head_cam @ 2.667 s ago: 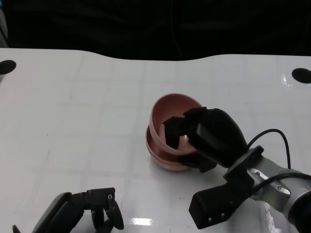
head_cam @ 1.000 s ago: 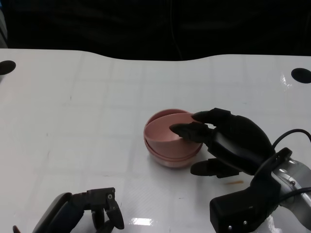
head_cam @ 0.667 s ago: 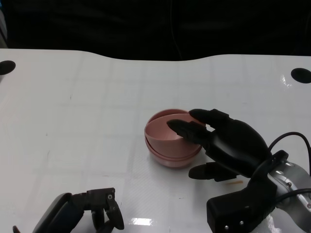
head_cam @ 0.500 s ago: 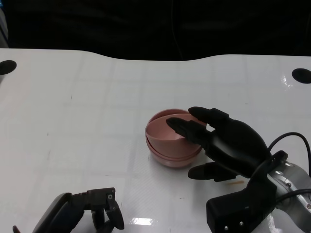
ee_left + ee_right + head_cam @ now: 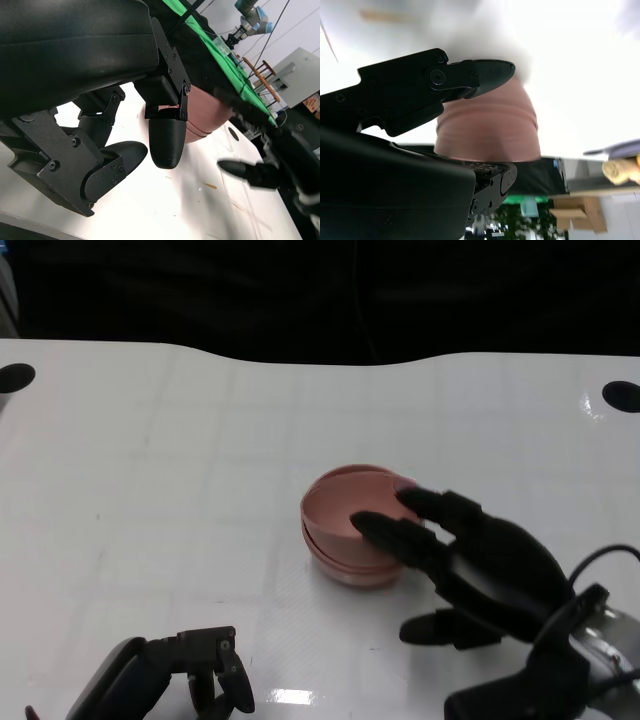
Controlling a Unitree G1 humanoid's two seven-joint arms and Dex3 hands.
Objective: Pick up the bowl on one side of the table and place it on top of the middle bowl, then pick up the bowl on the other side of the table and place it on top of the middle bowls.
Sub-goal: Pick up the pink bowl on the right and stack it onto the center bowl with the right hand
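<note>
Pink bowl stack (image 5: 350, 525) sits mid-table (image 5: 180, 460), nested. Right hand (image 5: 480, 560) beside it, fingers (image 5: 395, 533) spread and released, tips over the stack's near-right rim, gripping nothing. Left hand (image 5: 170, 680) at near edge, well apart, fingers curled in, empty.

white table (image 5: 180, 460), stacked pink bowls (image 5: 340, 530)

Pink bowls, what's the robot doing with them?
The robot is stacking them. The pink bowls sit nested in a pile in the middle of the white table. The right hand is open beside the pile, fingers over its rim, holding nothing. The left hand rests curled near the table's front edge.
</note>
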